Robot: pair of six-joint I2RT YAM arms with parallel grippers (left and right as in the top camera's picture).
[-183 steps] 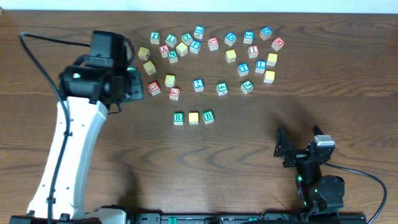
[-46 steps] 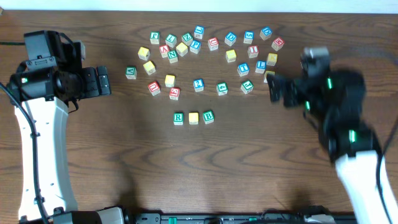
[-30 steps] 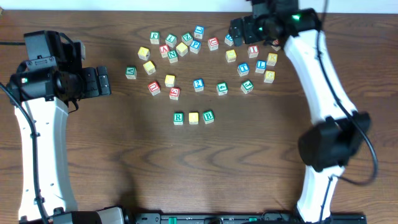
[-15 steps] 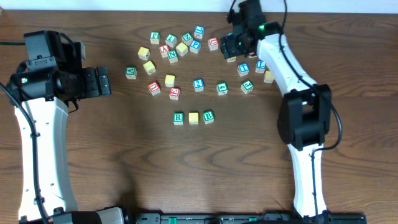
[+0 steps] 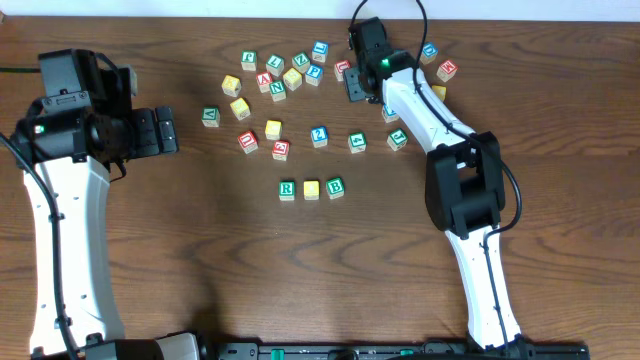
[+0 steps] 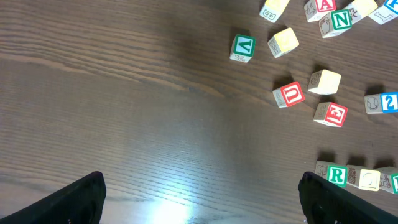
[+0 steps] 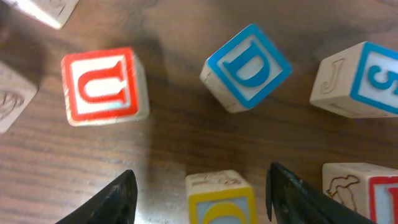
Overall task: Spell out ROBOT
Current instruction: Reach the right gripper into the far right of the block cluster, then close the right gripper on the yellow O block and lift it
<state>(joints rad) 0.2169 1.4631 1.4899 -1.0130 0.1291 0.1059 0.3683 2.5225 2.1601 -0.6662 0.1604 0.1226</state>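
Worktop (image 5: 250,270): dark brown wood, with the grain running side to side. A patch of light glare lies beneath the left arm. A pale band (image 5: 200,8) runs along the far edge. Nothing more of the room is visible.

Placed row: at mid-worktop the R cube (image 5: 287,188), the first yellow cube (image 5: 311,188) and the B cube (image 5: 335,187) stand side by side, close together, reading left to right.

Loose cubes: a scatter of lettered cubes (image 5: 300,70) occupies the far half of the worktop, well apart from the row.

Right tool (image 7: 205,196): reaches into the far scatter. Its fingers are spread to either side of the second yellow cube (image 7: 221,200), and a gap shows on both sides. The red U cube (image 7: 102,84) and the blue D cube (image 7: 247,65) lie just beyond it.

Left tool (image 5: 168,133): hangs over bare wood at the left side, fingers spread wide, nothing between them. The green V cube (image 6: 243,47) is the nearest cube to it.
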